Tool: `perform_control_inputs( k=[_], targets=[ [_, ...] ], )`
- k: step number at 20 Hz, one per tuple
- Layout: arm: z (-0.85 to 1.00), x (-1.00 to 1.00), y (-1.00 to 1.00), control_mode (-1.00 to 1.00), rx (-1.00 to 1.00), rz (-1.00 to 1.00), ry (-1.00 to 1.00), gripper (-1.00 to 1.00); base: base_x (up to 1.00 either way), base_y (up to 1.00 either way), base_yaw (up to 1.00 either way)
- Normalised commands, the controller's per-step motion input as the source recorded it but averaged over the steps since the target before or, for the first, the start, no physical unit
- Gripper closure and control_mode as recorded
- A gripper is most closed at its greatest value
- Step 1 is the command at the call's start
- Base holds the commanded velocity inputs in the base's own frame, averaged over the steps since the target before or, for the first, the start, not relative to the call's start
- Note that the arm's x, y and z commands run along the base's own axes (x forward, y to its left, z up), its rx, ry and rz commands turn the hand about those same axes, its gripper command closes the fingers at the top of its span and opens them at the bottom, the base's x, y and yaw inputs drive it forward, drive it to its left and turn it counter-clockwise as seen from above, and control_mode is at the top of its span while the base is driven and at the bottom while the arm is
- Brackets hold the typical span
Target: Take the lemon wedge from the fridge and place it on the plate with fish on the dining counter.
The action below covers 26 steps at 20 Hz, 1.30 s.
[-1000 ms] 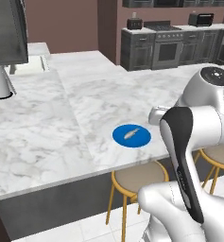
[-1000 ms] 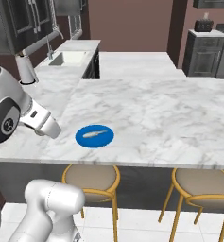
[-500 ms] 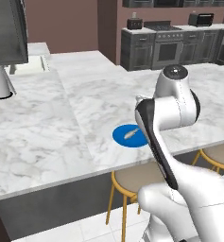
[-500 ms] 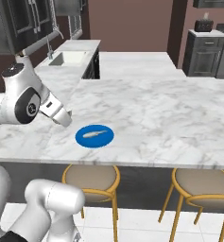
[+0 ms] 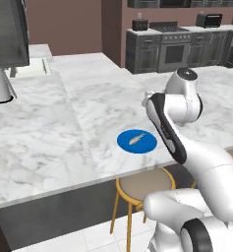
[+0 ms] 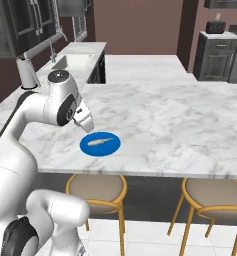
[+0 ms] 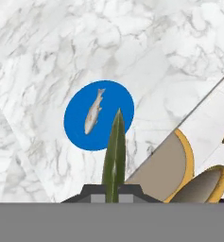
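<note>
Gripper (image 7: 112, 189): bottom centre of the hand view, jaws pressed together on the lemon wedge (image 7: 114, 156), which stands up between them as a thin olive sliver.
Wedge and hand: pinched at the tips; its upper end overlaps the lower right rim of the plate (image 7: 80, 134) in the frame.
Plate: left of centre in the hand view, flat on the dining counter (image 7: 170, 52), the fish (image 7: 93, 116) lying on its middle.
Risk, early release: the hand looks short of the plate, so the wedge could land on bare marble or near the counter edge by the stool (image 7: 168, 163).
Risk, slip: the pinch is thin, so a jolt may twist the wedge loose.
</note>
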Motion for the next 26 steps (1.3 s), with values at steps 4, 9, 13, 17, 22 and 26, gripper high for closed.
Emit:
perform_control_inputs(
  k=[4,9,13,17,22,26],
  targets=[
    [-0.09,0.15,-0.11,-1.0,0.1,0.0,0.0,1.0,0.0,0.0,0.0],
    [-0.3,0.32,0.0,-1.0,0.0,0.0,0.04,1.0,0.0,0.0,0.0],
    [-0.48,0.39,0.0,-1.0,0.0,0.0,0.08,1.0,0.0,0.0,0.0],
    [-0.46,0.23,0.0,-1.0,0.0,0.0,0.05,1.0,0.0,0.0,0.0],
    [-0.38,0.18,0.0,-1.0,0.0,0.0,0.05,1.0,0.0,0.0,0.0],
    [-0.51,0.21,0.0,-1.0,0.0,0.0,0.06,1.0,0.0,0.0,0.0]
  ],
)
